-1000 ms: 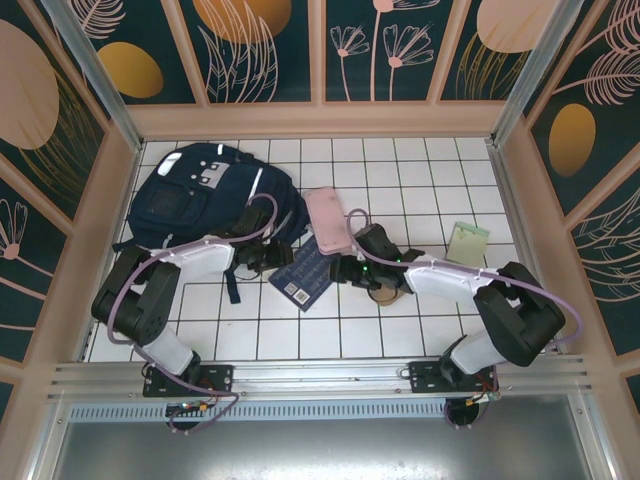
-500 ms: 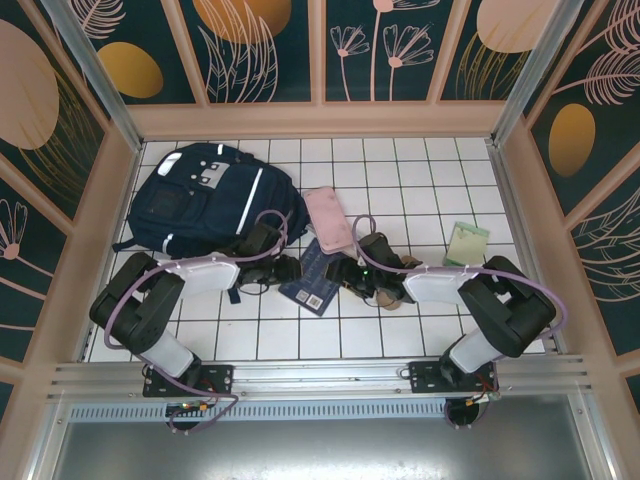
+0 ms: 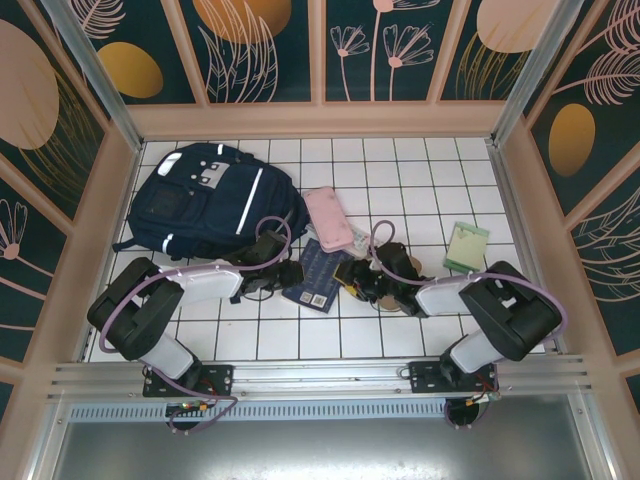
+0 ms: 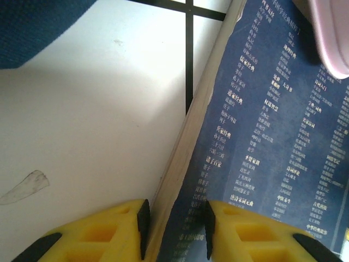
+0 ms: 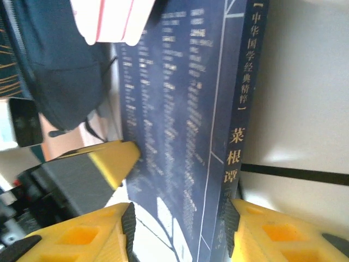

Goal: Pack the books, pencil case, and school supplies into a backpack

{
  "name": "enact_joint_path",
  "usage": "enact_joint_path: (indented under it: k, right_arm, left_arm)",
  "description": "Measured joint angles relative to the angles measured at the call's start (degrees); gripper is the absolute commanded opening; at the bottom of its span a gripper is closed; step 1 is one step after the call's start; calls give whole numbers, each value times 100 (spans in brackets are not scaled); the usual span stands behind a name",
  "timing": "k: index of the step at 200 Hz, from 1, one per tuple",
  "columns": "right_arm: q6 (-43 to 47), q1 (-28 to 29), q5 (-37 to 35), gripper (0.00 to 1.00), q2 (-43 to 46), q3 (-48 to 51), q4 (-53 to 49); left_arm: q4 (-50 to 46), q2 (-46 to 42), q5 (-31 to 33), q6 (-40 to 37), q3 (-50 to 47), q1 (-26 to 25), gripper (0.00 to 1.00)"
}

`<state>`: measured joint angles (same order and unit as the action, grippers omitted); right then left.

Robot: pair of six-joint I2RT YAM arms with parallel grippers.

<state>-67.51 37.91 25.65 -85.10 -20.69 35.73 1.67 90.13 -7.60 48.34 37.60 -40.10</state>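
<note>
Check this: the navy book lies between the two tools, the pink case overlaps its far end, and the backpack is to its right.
One error: the backpack is to the left of the book, not the right, as the top view shows. The rest holds.

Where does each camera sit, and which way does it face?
Top external: above and behind, looking down on table, backpack, left arm and right arm.
Left wrist: on the left arm, looking past the left end effector at the navy book's edge.
Right wrist: on the right arm, looking past the right end effector at that book.
Both wrist views share the book.
</note>
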Motion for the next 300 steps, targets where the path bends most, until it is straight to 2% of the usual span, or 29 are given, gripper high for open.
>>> enact_joint_path:
  k: [17,65,97,141,187,262,300]
  right_arm:
    - [13,-4,109,41,146,-33,48]
    - [120,118,435,32,55,-420,140]
    - [304,118,376,36,-70,-479,-317]
    - [1410,50,-525,38,678,-1034,-2297]
    - [2020,-173,-1102,38,798,-1169,-3200]
    - [2184,-101,-1580,40,229,-1169,-3609]
    - [2157,61,-1460,40,-83,-1217,-3132]
  left_arm:
    - [-15,0,-13,4,9,-2,34]
    - [-55,24,-809,87,22,-409,35]
    - [-179,24,-857,85,61,-407,36]
    - [-643,24,-684,-11,284,-407,38]
    - [-1145,157,-363,-380,905,-407,38]
    - [-1198,719,-243,-627,1161,-380,33]
    - [-953,686,-306,-573,1012,-369,30]
